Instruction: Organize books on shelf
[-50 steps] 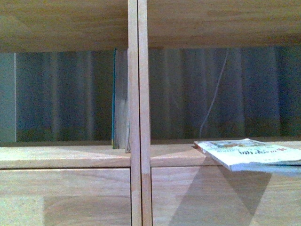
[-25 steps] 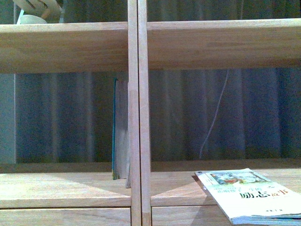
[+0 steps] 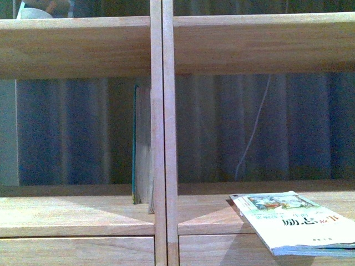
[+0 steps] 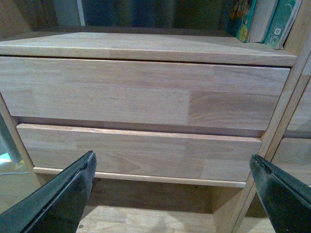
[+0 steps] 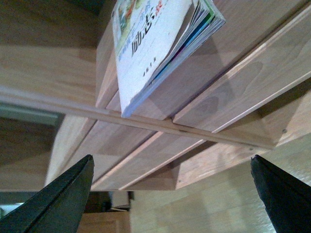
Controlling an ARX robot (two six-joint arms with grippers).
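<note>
The light-wood shelf [image 3: 157, 166] fills the front view. A teal-covered book [image 3: 142, 147] stands upright in the left column against the central divider. A thin paperback with a pale illustrated cover [image 3: 294, 220] lies flat on the right column's board and overhangs its front edge. It also shows in the right wrist view [image 5: 155, 46], above my open right gripper [image 5: 170, 189]. My open left gripper [image 4: 175, 189] faces the left column's two drawer fronts [image 4: 146, 97], low near the floor. Upright books [image 4: 265, 19] show at the shelf's corner there. Neither gripper holds anything.
A higher shelf board [image 3: 77, 47] spans the top of the front view, with a pale object [image 3: 33, 11] on it at the left. A curtain and a thin white cable [image 3: 252, 133] hang behind the open back. Wooden floor [image 5: 218, 194] lies below the shelf.
The front view has risen relative to the shelf over the last second: the boards and both books sit lower in the picture. Since half a second ago it has dipped slightly.
</note>
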